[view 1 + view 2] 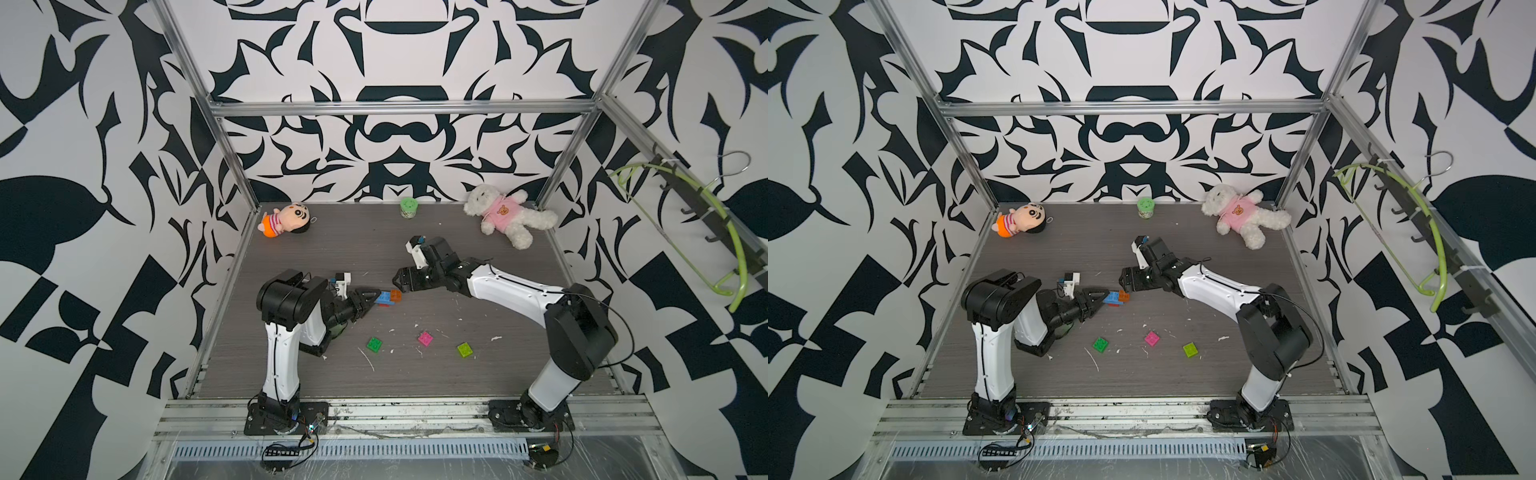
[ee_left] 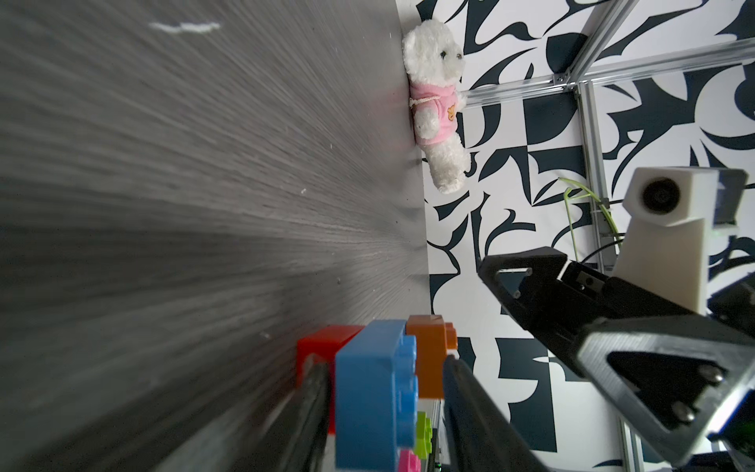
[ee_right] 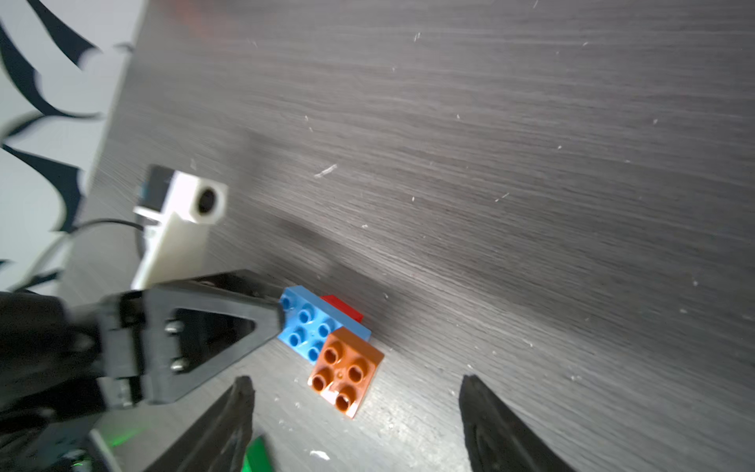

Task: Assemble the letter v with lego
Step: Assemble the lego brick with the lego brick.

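Note:
Three lego bricks make a small cluster mid-table: a long blue brick (image 1: pixel 383 297) over a red one (image 1: pixel 384 304), and an orange-brown one (image 1: pixel 396 295) at the blue's far end. My left gripper (image 1: pixel 371 300) lies on its side round the blue brick's (image 2: pixel 367 388) near end. Its jaws are slightly apart, with a gap beside the studs. My right gripper (image 1: pixel 398 282) is open wide just beyond the orange-brown brick (image 3: pixel 345 372), gripping nothing. Dark green (image 1: pixel 375 344), pink (image 1: pixel 425 338) and lime (image 1: pixel 465 349) bricks lie loose nearer the front. No finished letter v shows.
A doll plush (image 1: pixel 286 219), a green cup (image 1: pixel 408 208) and a white bear (image 1: pixel 509 218) lie along the back wall. A lime hanger (image 1: pixel 685 216) hangs on the right wall. White crumbs dot the table (image 1: pixel 457 374). Metal frame posts bound its sides.

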Tool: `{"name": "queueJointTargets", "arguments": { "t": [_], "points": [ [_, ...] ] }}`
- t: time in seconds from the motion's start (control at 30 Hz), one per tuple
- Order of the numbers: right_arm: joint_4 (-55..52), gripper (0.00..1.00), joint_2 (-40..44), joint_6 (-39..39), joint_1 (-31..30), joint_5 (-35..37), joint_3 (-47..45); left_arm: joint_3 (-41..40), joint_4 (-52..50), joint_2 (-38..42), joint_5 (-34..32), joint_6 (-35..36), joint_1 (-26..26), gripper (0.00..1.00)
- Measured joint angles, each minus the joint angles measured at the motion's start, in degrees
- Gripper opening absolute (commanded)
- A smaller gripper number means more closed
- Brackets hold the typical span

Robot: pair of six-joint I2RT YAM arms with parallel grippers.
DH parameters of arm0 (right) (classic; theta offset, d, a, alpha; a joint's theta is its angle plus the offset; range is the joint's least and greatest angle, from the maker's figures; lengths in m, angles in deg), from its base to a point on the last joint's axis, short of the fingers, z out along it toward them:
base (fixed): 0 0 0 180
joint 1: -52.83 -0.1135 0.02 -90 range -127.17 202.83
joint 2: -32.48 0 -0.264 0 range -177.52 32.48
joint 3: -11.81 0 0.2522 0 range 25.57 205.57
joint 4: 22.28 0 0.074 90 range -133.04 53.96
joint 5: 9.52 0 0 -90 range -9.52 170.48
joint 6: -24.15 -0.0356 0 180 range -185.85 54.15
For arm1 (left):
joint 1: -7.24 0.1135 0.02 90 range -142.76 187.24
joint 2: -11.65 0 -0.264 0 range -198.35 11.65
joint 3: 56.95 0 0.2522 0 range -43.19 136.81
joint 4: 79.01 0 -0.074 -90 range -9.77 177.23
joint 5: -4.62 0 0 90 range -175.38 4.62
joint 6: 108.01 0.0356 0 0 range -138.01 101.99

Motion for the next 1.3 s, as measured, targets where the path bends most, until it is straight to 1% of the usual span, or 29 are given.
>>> {"name": "queueJointTargets", "arguments": {
  "t": [0.1,0.27,0.43,0.8,1.03,1.3],
  "points": [
    [-3.9,0.79,-3.5,3.4,-1.0,1.1,4.0,-0.3,0.5,0.3,-0.1,-0.4,0.1,0.62],
    [-8.2,0.77,-8.1,7.6,-2.3,1.5,9.6,-2.1,0.1,2.5,-0.5,-0.7,1.9,0.67],
    [-11.0,0.76,-9.6,10.0,-3.2,2.3,10.5,-3.3,0.3,3.1,-0.4,-1.2,4.5,0.68],
    [-17.1,0.76,-13.6,13.8,-5.7,6.8,16.9,-4.2,0.5,3.4,0.2,-1.4,7.3,0.68],
    [-19.4,0.75,-16.4,14.7,-6.4,9.0,19.5,-4.2,0.5,3.4,0.7,-1.4,7.7,0.68],
    [-21.5,0.74,-17.7,15.5,-7.0,11.1,21.2,-4.2,0.6,3.3,1.1,-1.4,7.8,0.68]
  ]
}}
